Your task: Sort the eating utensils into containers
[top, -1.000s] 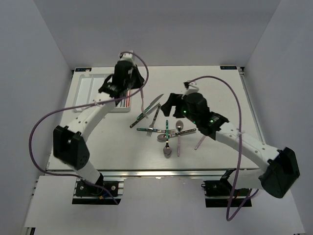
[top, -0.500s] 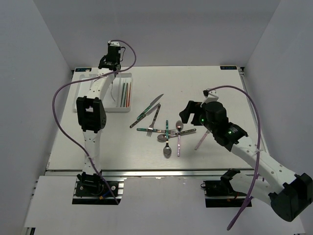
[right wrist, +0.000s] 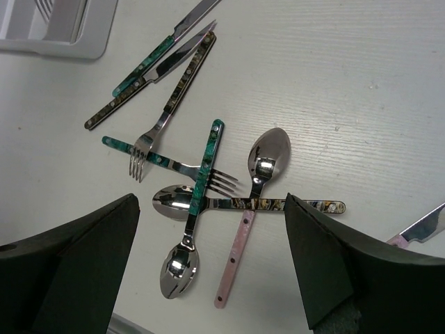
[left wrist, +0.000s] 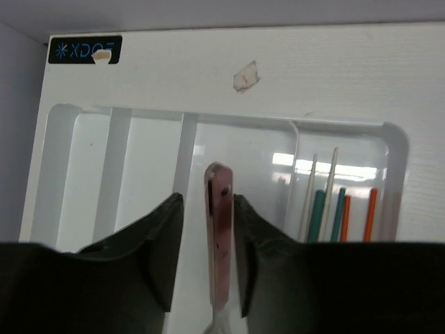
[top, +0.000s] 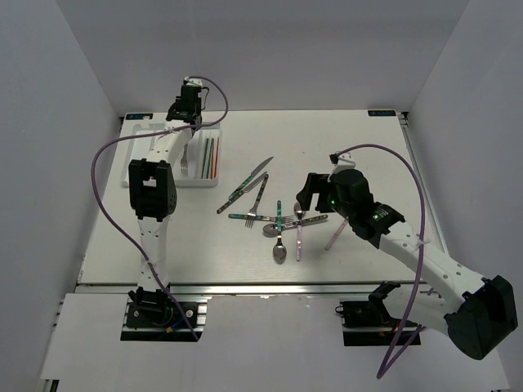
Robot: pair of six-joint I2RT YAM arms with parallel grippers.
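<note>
the left gripper was letting go of a pink-handled utensil, whose flat, speckled handle with a rounded end stood up between the two dark, matte fingers (its working end ran out of the wrist view). it hung over a middle compartment of the glossy white plastic tray, whose long narrow slots lay side by side. the rightmost slot held thin chopsticks, pale at one end and teal or orange at the other.

the right gripper was spread wide and held nothing, hovering above the loose pile on the finely speckled white counter. directly beneath it a teal-handled spoon lay across a dark-patterned spoon and a teal-handled fork. a pink-handled spoon lay just beside them, its neck crossing the dark handle. nearer the tray, a teal-handled knife and a dark-patterned knife lay slanted and touching. a pink-handled knife sat apart at the edge.

a second before, the left arm had been higher up; now it had come down over the tray. the right gripper had shifted a little away from the tray. the pile had not moved.
</note>
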